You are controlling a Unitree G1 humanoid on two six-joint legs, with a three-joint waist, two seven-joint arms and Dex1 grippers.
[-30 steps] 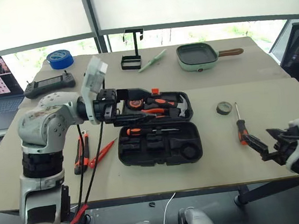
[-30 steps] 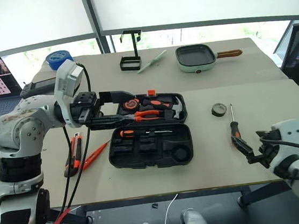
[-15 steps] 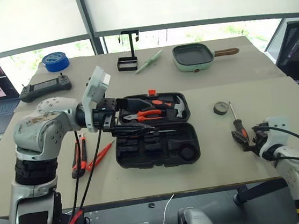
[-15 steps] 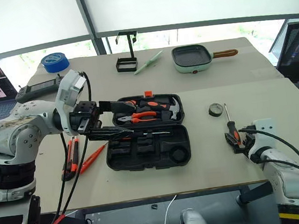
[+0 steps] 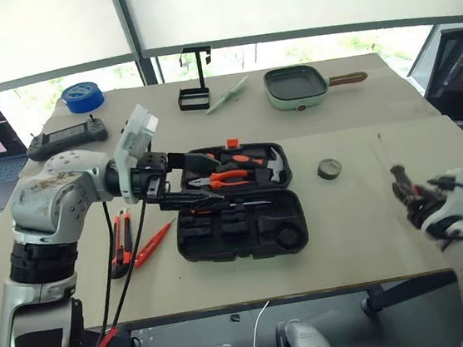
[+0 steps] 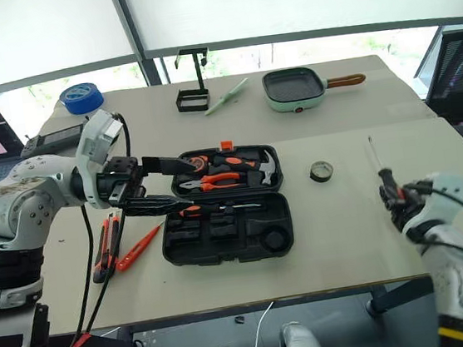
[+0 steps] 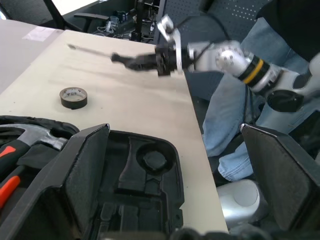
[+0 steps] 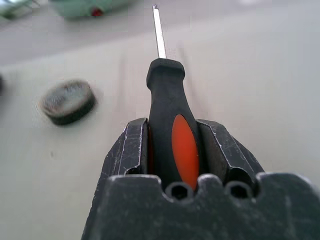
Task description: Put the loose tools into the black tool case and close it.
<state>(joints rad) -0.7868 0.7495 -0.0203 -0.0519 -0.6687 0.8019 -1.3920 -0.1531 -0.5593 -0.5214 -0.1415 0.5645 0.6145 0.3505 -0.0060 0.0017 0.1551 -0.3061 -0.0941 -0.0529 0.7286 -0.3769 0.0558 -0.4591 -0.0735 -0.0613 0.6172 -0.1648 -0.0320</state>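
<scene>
The right gripper [image 8: 172, 145] has just closed on the orange-and-black-handled screwdriver [image 8: 170, 120] and lifted it off the table [image 5: 345, 219], where it lay a second ago beside the small dark grey tape roll [image 5: 329, 168] — so one loose tool is now in hand and, I judge, ready to carry to the black tool case [image 5: 239, 202]. The fingers clamp the handle from both sides; the shaft runs straight out along the gripper's line, tip pointing forward and away from the robot, over the table's right side. The left gripper [image 5: 184, 179] hovers with its fingers spread wide over the open case's left end, holding nothing.
</scene>
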